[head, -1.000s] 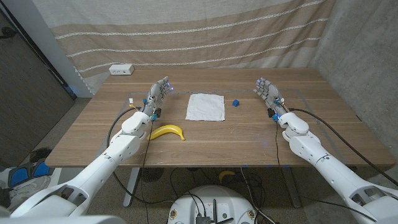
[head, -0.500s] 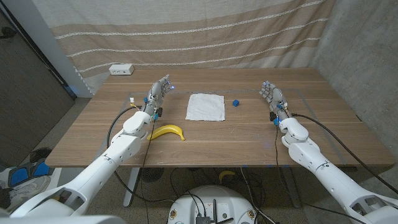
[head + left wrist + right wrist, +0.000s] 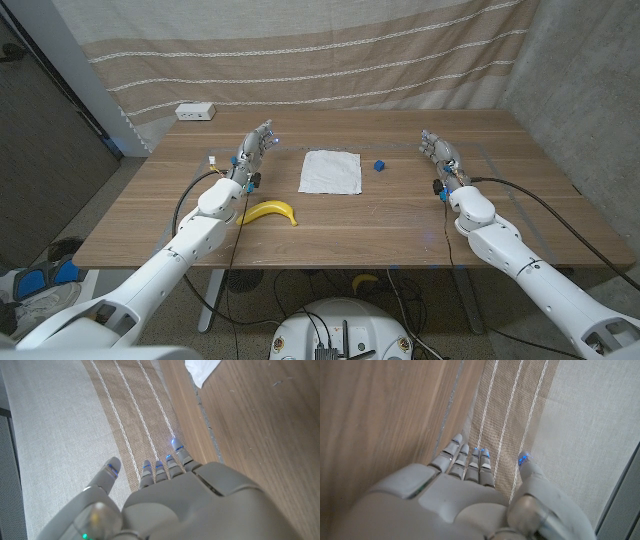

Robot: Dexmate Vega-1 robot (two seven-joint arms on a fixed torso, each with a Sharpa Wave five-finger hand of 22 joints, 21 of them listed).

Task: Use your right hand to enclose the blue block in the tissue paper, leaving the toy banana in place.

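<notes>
Well left of right hand point(image 3: 441, 156) fingers, blue block point(image 3: 380, 166); beside tissue paper point(image 3: 331, 171)

table: wooden table point(image 3: 330, 215)
backdrop: beige curtain point(image 3: 300, 50), brown stripes
left: dark panel point(image 3: 40, 130)
right: grey wall point(image 3: 590, 90)
table's far corner: white box point(image 3: 195, 112)

The white square tissue paper point(image 3: 202, 370) is cut off by the top edge of the left wrist picture, only a corner showing. In the head picture, the small blue block point(image 3: 379, 166), right of centre, is too small for detail. Both forearms run off the bottom corners.
</notes>
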